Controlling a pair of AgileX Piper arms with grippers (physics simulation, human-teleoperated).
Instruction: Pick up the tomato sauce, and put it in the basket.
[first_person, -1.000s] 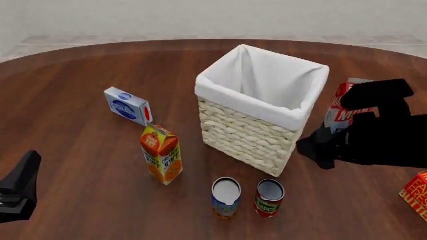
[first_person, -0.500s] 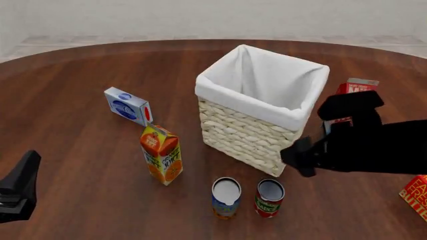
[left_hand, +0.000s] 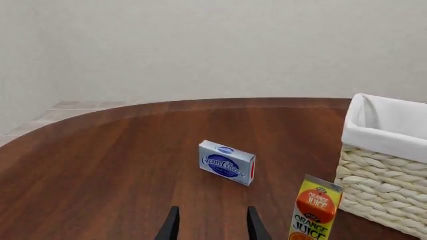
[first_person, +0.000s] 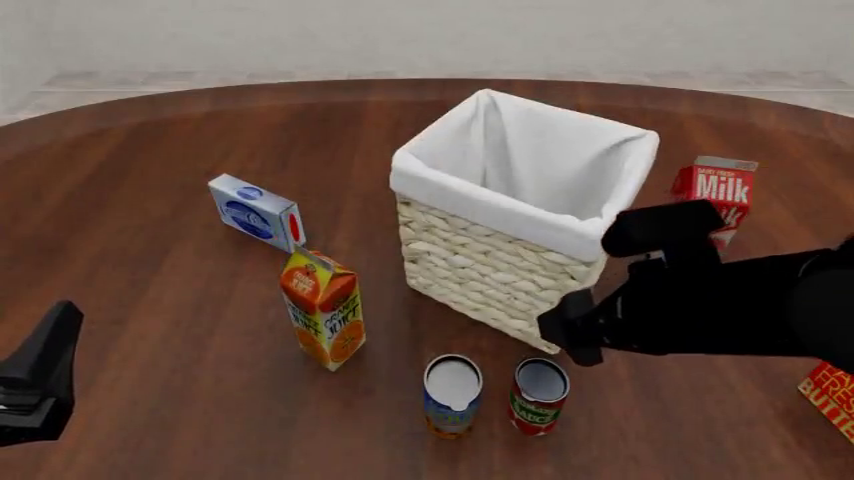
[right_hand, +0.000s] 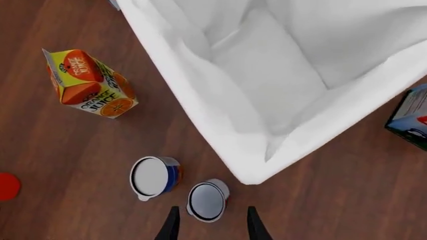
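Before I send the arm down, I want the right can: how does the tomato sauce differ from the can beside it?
The tomato sauce wears a red label with a green band; the other can is blue and orange. The tomato sauce stands nearer the basket corner and the right pincer; the other can stands towards the orange juice carton. Both are upright, similar in size, with pale tops.

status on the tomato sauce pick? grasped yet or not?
Not yet. Done: nothing; the tomato sauce stands on the table beside the blue and orange can, in front of the basket, which holds nothing. In hand: the right gripper is open, above the can, lining up in its wrist view. The left gripper is open and idle. Left: descend, grasp, lift, drop in the basket.
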